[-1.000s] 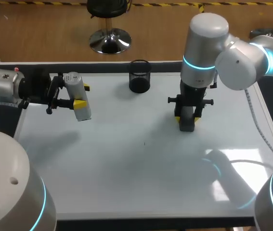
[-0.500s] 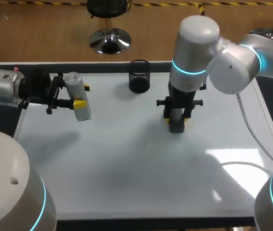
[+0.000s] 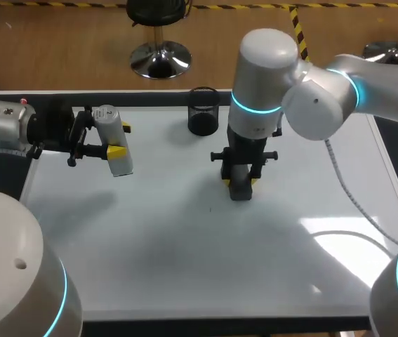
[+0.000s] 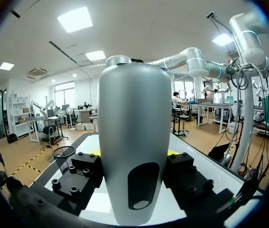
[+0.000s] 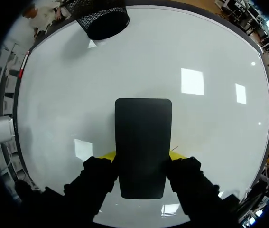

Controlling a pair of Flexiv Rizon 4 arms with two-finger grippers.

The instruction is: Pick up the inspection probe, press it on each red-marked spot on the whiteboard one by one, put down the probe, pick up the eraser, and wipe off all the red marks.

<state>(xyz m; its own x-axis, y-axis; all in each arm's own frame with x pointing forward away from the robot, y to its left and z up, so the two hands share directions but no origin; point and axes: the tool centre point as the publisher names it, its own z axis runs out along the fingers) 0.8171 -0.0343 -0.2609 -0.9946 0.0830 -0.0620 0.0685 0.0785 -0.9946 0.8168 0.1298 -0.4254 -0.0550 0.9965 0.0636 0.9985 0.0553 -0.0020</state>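
While the right arm stands vertical over the whiteboard (image 3: 184, 267), right gripper (image 3: 241, 182) clamping the eraser (image 3: 240, 192), the left gripper (image 3: 120, 140) grips the probe (image 3: 107, 118) near the left edge. Only the left wrist view shows the probe's dark recess.

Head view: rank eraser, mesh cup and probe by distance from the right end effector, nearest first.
1. Eraser: clamped in the right end effector.
2. Mesh cup: just beyond it, toward the left.
3. Probe: far left, in the left end effector.

The white table (image 3: 149, 281) (dark-rimmed) carries bright patches of glare (image 3: 339, 242).
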